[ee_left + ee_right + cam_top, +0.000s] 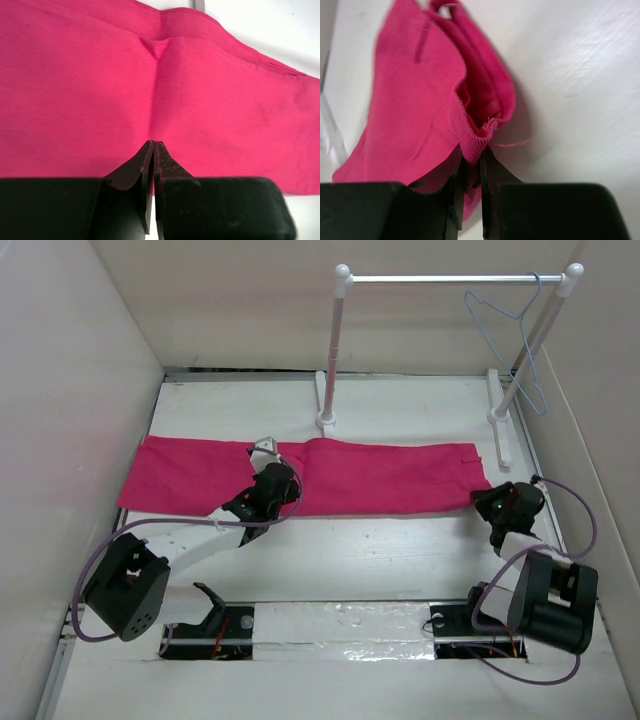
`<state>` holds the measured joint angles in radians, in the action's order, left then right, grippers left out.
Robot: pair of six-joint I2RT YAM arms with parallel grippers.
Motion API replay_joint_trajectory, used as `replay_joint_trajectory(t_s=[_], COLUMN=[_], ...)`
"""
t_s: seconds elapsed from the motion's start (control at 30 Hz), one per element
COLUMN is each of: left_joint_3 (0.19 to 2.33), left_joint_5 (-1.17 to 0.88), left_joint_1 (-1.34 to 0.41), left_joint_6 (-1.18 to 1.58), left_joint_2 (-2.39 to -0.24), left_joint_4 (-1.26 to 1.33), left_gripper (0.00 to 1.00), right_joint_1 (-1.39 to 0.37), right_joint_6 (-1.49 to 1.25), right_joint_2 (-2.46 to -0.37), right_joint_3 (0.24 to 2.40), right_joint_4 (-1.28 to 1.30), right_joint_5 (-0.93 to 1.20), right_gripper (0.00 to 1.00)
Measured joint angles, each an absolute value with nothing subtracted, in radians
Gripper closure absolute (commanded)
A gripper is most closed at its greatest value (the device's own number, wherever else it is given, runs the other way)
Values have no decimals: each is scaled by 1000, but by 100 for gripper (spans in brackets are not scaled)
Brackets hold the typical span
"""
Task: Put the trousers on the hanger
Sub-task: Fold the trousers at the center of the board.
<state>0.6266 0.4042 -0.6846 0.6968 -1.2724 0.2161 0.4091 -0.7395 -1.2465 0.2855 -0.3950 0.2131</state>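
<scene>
the trousers (380,478) lay flat in a long band across the table (400,560), well apart from the hanger (523,318), which hung by its hook from the silver bar of the rack (450,279) at the far right. nothing was on the hanger yet, so the step in hand looked like the first one: taking hold of the cloth before any lift

the right gripper (485,502) sat at the right end of the garment. in its wrist view the right gripper (471,155) had its jaws pinched on a ribbed edge of the trousers (420,100), and the cloth there stood up in an open fold off the table

the left gripper (264,452) was over the middle of the band. its wrist view showed the left gripper (154,147) with jaws pressed together, tips down at the trousers (225,100), and a crease ran away from the tips across the cloth. whether any fabric was caught between them could not be told

judging from this, the next move called for a sure hold at the middle as well as at the end, then a lift of both arms together so the garment folded over and could be carried back and to the right. the hanger was thin wire and hung free, so it would likely swing when touched; draping the cloth over its lower bar would need a slow approach
</scene>
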Motion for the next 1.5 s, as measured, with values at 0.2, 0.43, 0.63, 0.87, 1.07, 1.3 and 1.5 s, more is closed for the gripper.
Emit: replay_joint_trajectory(t_s=[0.2, 0.43, 0.63, 0.87, 1.07, 1.3, 1.5], left_joint_3=[591, 476, 386, 351, 415, 753, 1026], left_joint_5=[390, 379, 366, 289, 292, 289, 250], left_joint_1=[-639, -624, -645, -664, -841, -1051, -1148], left_joint_6=[694, 725, 766, 803, 842, 876, 881], left_joint_2=[-1285, -1293, -1287, -1279, -1407, -1752, -1964], left_joint_4=[250, 289, 319, 389, 441, 472, 458], left_gripper=[100, 100, 100, 100, 100, 100, 100], right_joint_1=[56, -230, -327, -341, -342, -357, -377], right_joint_6=[-683, -622, -538, -448, -384, -327, -302], right_joint_2=[-914, -567, -565, -606, -645, -698, -796], right_joint_3=[272, 412, 644, 808, 966, 1146, 1260], right_joint_4=[-300, 6, 160, 282, 358, 389, 388], right_joint_5=[144, -36, -151, -218, -214, -175, -84], right_gripper=[100, 100, 100, 100, 100, 100, 100])
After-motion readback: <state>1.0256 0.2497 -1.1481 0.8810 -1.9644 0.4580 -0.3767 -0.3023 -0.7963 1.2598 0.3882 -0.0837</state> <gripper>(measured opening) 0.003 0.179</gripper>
